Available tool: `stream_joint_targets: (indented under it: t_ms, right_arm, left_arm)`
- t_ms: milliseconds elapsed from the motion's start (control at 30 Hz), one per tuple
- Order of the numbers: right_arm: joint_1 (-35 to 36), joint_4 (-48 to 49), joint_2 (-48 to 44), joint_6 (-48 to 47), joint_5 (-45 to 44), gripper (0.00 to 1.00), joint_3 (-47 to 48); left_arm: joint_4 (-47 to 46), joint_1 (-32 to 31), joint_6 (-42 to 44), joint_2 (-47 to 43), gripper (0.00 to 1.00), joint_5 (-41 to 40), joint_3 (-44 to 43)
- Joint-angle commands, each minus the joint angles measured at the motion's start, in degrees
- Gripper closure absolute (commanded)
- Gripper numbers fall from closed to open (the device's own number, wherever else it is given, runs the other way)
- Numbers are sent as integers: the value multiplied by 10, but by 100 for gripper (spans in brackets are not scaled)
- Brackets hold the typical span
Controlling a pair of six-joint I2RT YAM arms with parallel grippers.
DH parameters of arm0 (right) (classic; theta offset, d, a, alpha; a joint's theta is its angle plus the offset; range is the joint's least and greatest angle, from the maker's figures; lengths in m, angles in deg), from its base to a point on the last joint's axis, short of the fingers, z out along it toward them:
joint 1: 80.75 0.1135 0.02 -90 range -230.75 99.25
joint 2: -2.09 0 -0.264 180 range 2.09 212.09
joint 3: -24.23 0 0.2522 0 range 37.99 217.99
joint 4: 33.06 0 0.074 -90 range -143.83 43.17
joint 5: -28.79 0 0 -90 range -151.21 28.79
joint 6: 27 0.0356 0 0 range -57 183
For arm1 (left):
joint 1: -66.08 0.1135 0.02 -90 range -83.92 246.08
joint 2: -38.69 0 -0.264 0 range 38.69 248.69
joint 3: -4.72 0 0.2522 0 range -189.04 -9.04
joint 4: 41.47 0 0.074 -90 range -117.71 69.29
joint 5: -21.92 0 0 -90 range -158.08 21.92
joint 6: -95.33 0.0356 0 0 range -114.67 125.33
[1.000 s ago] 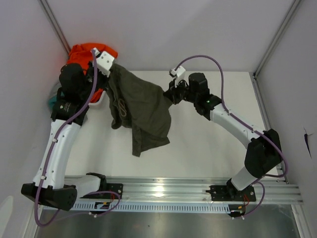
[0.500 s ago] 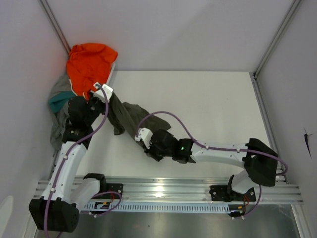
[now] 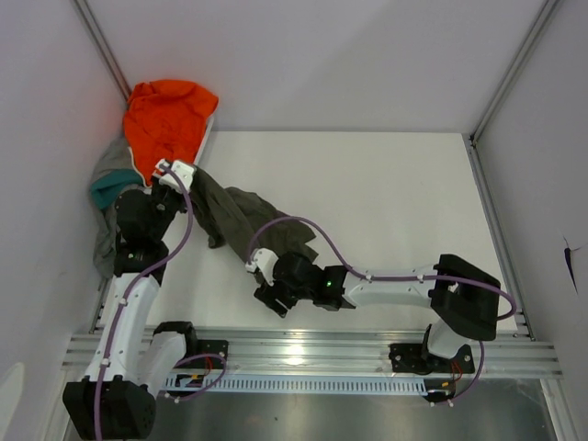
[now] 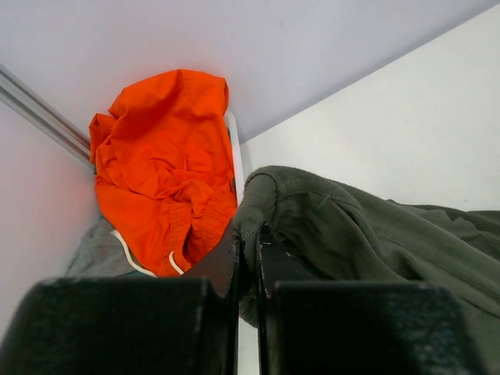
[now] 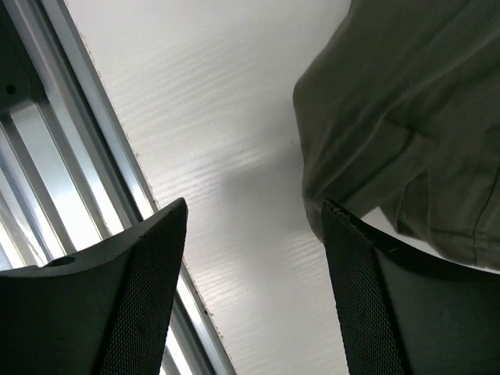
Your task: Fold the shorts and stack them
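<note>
White walls (image 3: 322, 55) are closing in a pale bench (image 3: 395, 202), and a metal rail (image 3: 312, 354) is running along its near edge, where both arms are bolted.

Just past that rail, the right pincer (image 5: 254, 211) is pointing down at the bare surface. Its two dark fingers (image 5: 117, 297) are standing well apart, with nothing between them. A rumpled hem of the olive shorts (image 3: 239, 216) is lying just beside it on the far side, outside the gap and not gripped.

From there the olive shorts are stretching away to the left in a loose, crumpled band across the left half of the bench. At their far end the left pincer (image 4: 248, 258) is clamping a thick, rolled edge of the cloth. Its fingers are pressed together on the fold, and the fabric is bulging up just beyond the tips and draping down from the grip. That end is clear of the bench.

Farther back, a heap of clothes is sitting in the far left corner. The grey shorts (image 3: 110, 170) are lying low against the left wall, with a teal garment (image 3: 106, 188) showing among them. An orange garment (image 3: 170, 115) is piled on top, reaching into the corner. A white cord (image 4: 129, 254) is curling at its lower edge, over the grey cloth; which garment it belongs to is unclear.
</note>
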Motion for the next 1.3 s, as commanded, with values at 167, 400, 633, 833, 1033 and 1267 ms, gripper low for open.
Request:
stream_joint_targets:
  t_ms: [167,400,633,833,1033,1267]
  right_arm:
    - [-14,61,-27,-63,-5,27,-71]
    - [-28,93,-9,-68,-33,32,-79]
    - [-24,111,17,-73,-29,36,-65]
    - [-18,111,43,-74,-33,39,-51]
    - [-15,129,64,-73,-50,44,-46]
    - [-6,150,87,-74,-73,62,-35]
  left_arm:
    - [-53,29,-17,-4,99,19,-10]
    - [-55,35,-21,-5,99,32,-9]
    - [-57,37,-22,1,99,34,-11]
    - [-57,40,-21,0,100,40,-12]
    - [-55,40,-24,1,100,44,-14]
    - [-51,40,-27,5,99,50,-19]
